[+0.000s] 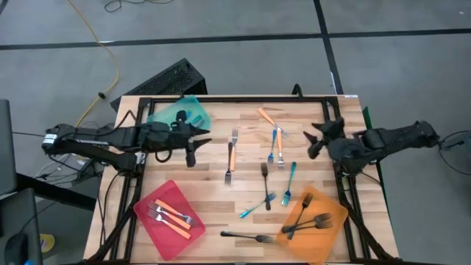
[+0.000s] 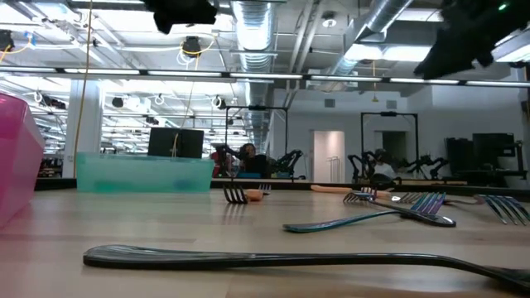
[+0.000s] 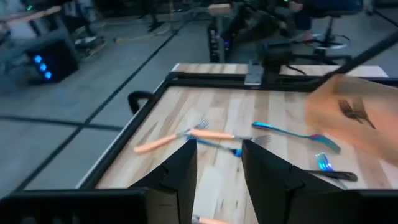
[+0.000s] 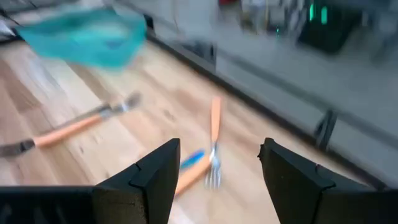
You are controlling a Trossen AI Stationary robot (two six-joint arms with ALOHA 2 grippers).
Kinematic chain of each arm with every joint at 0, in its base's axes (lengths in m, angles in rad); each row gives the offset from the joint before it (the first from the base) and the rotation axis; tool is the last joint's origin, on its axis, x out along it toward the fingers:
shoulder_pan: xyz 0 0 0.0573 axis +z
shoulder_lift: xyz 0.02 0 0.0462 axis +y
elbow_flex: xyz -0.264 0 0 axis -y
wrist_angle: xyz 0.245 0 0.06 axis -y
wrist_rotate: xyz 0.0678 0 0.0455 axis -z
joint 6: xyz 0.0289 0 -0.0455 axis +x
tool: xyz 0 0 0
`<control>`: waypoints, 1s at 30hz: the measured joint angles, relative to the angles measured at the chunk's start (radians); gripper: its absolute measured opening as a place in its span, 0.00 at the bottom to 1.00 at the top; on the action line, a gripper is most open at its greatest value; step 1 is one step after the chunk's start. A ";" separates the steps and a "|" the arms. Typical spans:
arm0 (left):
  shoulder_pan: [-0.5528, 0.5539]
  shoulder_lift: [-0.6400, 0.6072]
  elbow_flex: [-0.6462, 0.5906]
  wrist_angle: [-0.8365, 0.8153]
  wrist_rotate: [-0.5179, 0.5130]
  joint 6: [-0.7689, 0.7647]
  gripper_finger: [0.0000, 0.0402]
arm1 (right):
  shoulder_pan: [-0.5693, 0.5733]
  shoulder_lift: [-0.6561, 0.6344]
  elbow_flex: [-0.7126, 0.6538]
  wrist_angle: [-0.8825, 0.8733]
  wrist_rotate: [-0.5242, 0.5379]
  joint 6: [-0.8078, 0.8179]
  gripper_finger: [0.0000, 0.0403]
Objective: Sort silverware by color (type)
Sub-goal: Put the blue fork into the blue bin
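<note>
A robotics lab, open-plan and industrial. Bare ducts [image 2: 257, 25] and pipes run under the ceiling with strip lights between them. More robot arms [image 2: 385, 165] stand on rigs across the room, by a monitor [image 2: 175, 142]. The floor [image 1: 243, 18] is grey concrete, with a yellow cable [image 1: 96, 40] trailing beside the wooden worktop [image 1: 246, 147].

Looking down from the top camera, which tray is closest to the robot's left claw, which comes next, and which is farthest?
From the left gripper:
1. Teal tray, right beside it at the table's far-left corner.
2. Red tray, near-left corner.
3. Orange tray, near-right corner, across the table.
</note>
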 joint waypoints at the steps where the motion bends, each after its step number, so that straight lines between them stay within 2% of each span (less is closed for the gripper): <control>1: 0.000 -0.010 -0.016 0.012 -0.001 -0.013 0.28 | -0.036 0.027 0.000 -0.002 -0.040 0.040 0.60; 5: 0.000 -0.020 -0.046 0.004 0.001 -0.046 0.28 | -0.176 0.145 0.000 -0.002 -0.210 0.236 0.60; 8: 0.000 -0.014 -0.052 0.003 0.002 -0.060 0.28 | -0.260 0.214 0.000 0.013 -0.378 0.354 0.60; 13: -0.001 -0.013 -0.052 0.002 0.011 -0.062 0.28 | -0.345 0.308 0.000 0.011 -0.654 0.382 0.60; 18: -0.001 -0.013 -0.052 -0.001 0.012 -0.063 0.28 | -0.353 0.401 0.000 0.062 -0.782 0.367 0.60; 21: -0.002 -0.013 -0.052 -0.026 0.012 -0.063 0.28 | -0.346 0.457 0.010 0.112 -0.833 0.235 0.60; 26: -0.002 -0.013 -0.051 -0.059 0.013 -0.074 0.28 | -0.261 0.534 0.072 0.140 -0.856 -0.248 0.60; 30: -0.002 -0.013 -0.051 -0.075 0.013 -0.091 0.28 | -0.186 0.577 0.108 0.138 -0.856 -0.531 0.60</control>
